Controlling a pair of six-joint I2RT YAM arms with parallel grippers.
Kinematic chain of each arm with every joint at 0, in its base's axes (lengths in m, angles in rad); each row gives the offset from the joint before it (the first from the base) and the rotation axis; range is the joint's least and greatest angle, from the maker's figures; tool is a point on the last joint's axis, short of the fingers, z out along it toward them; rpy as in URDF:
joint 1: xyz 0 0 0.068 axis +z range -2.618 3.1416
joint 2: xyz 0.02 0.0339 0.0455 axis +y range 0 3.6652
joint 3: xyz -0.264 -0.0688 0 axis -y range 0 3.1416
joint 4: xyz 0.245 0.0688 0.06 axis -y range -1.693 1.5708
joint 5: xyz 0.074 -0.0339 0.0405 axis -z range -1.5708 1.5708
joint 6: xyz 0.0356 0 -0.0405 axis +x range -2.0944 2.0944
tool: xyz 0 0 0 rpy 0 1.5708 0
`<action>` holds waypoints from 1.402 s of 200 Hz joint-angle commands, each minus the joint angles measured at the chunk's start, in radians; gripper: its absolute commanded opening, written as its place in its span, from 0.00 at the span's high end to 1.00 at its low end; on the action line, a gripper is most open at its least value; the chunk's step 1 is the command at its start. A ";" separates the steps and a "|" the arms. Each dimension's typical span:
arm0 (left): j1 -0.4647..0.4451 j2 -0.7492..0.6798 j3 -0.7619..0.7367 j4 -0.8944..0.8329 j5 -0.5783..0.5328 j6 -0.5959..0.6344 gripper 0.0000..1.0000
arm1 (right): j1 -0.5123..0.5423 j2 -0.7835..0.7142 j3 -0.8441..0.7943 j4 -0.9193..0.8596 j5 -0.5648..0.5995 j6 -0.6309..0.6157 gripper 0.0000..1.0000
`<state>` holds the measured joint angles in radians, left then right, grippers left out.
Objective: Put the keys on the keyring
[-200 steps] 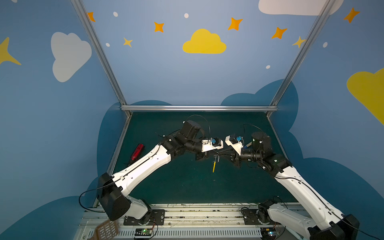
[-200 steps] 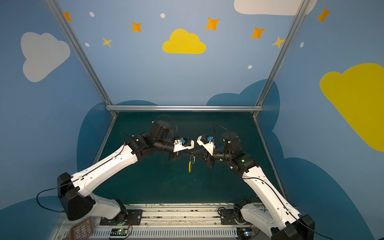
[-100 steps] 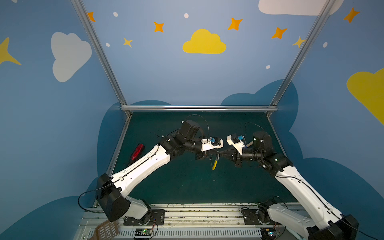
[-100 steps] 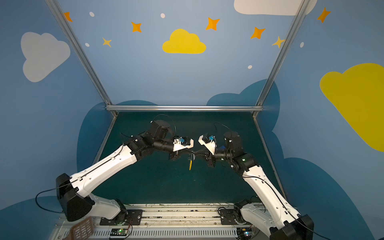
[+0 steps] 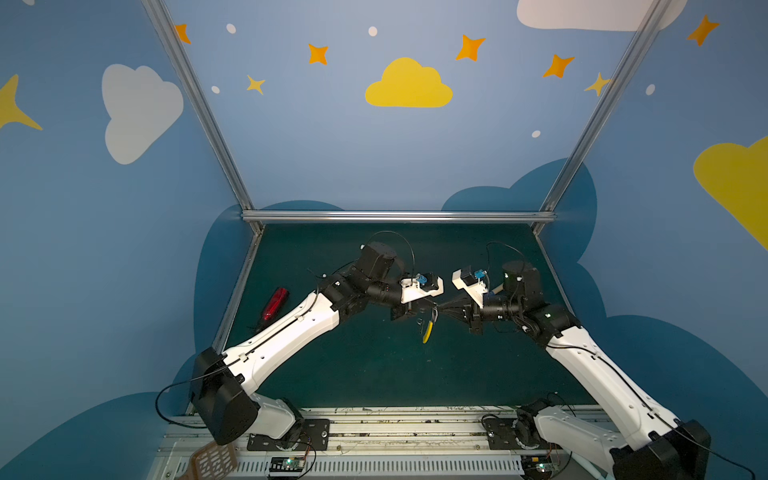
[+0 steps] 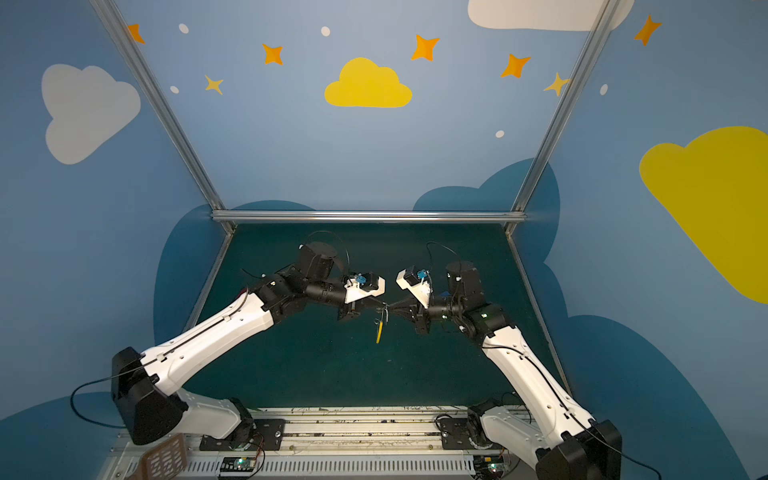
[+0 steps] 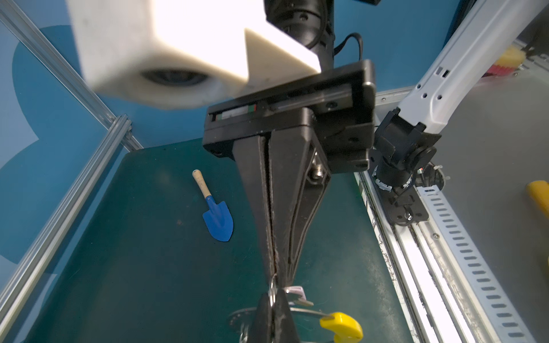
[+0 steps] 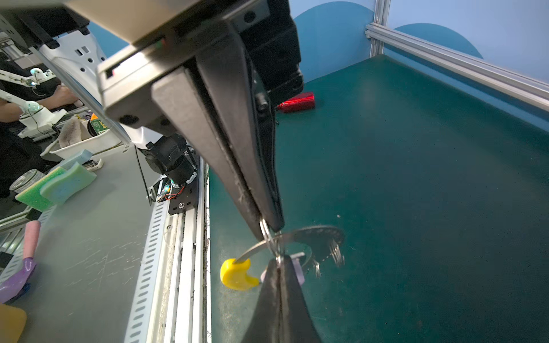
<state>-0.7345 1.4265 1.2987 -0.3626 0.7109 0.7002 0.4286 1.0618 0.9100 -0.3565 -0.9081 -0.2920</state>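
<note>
Keyring (image 8: 315, 234): hanging mid-air over the surface (image 5: 374, 374) between the two tools, yellow arc (image 8: 236, 274) lowest.
Left tool (image 8: 269, 229): clenched, apparently on the hoop's rim.
Right tool (image 7: 274, 274): clenched, seemingly pinching the keys (image 7: 297, 294) by their loop.
Handling: light, stiff, slippery metal that is likely to swivel; best held by the tag or the hoop's flat.
Count: one keyring, several keys, one tag, two tools.
Farther back: one red case (image 5: 276, 303), one blue shovel (image 7: 218, 221).

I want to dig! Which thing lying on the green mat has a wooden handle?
The blue toy shovel, with its pale wooden handle. The red object on the mat shows no handle.
</note>
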 commanded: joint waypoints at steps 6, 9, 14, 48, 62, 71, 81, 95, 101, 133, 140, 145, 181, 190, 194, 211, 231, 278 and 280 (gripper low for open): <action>0.003 -0.026 -0.020 0.111 0.080 -0.062 0.97 | -0.004 0.013 0.004 0.003 -0.051 0.000 1.00; 0.003 -0.026 -0.022 0.119 0.081 -0.066 0.97 | -0.004 0.013 0.003 0.007 -0.053 0.002 1.00; 0.003 -0.027 -0.025 0.126 0.079 -0.079 0.97 | -0.005 0.011 0.002 0.010 -0.056 0.001 1.00; 0.013 -0.033 -0.036 0.162 0.091 -0.104 0.97 | -0.011 0.011 -0.003 0.005 -0.064 -0.007 1.00; 0.021 -0.032 -0.042 0.183 0.099 -0.124 0.97 | -0.012 0.013 -0.006 0.003 -0.055 -0.007 1.00; 0.023 -0.030 -0.045 0.193 0.107 -0.134 0.97 | -0.012 0.013 -0.006 -0.001 -0.050 -0.037 1.00; 0.024 -0.028 -0.050 0.203 0.111 -0.143 0.96 | -0.013 0.004 -0.006 0.005 -0.030 -0.039 0.91; 0.024 -0.028 -0.052 0.200 0.114 -0.145 0.97 | -0.013 -0.020 -0.008 0.009 0.021 -0.044 0.77; 0.024 -0.028 -0.053 0.199 0.113 -0.145 0.97 | -0.015 -0.036 -0.013 0.012 0.050 -0.043 0.74; 0.029 -0.028 -0.050 0.191 0.120 -0.143 0.97 | -0.016 -0.127 -0.072 0.112 0.106 -0.034 0.63; 0.030 -0.027 -0.049 0.192 0.123 -0.144 0.97 | -0.017 -0.135 -0.079 0.128 0.105 -0.031 0.63; 0.031 -0.027 -0.047 0.192 0.126 -0.145 0.97 | -0.017 -0.138 -0.079 0.135 0.106 -0.029 0.63; 0.031 -0.017 -0.044 0.205 0.149 -0.150 0.97 | -0.016 -0.137 -0.080 0.182 0.093 -0.021 0.65; 0.031 -0.017 -0.044 0.206 0.155 -0.150 0.97 | -0.017 -0.133 -0.079 0.191 0.086 0.009 0.66; 0.031 -0.017 -0.044 0.208 0.156 -0.150 0.97 | -0.016 -0.130 -0.079 0.194 0.079 0.014 0.67; 0.030 -0.016 -0.047 0.214 0.163 -0.151 0.97 | -0.015 -0.113 -0.078 0.206 0.049 0.022 0.69; 0.029 -0.014 -0.048 0.216 0.168 -0.151 0.97 | -0.015 -0.102 -0.082 0.244 0.018 0.043 0.73; 0.030 -0.010 -0.047 0.212 0.159 -0.148 0.97 | -0.011 -0.086 -0.075 0.239 -0.031 0.040 0.95; 0.030 -0.010 -0.047 0.211 0.159 -0.146 0.97 | -0.011 -0.087 -0.075 0.238 -0.031 0.040 0.96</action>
<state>-0.7063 1.4223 1.2449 -0.1642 0.8501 0.5602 0.4141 0.9756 0.8383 -0.1383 -0.8993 -0.2634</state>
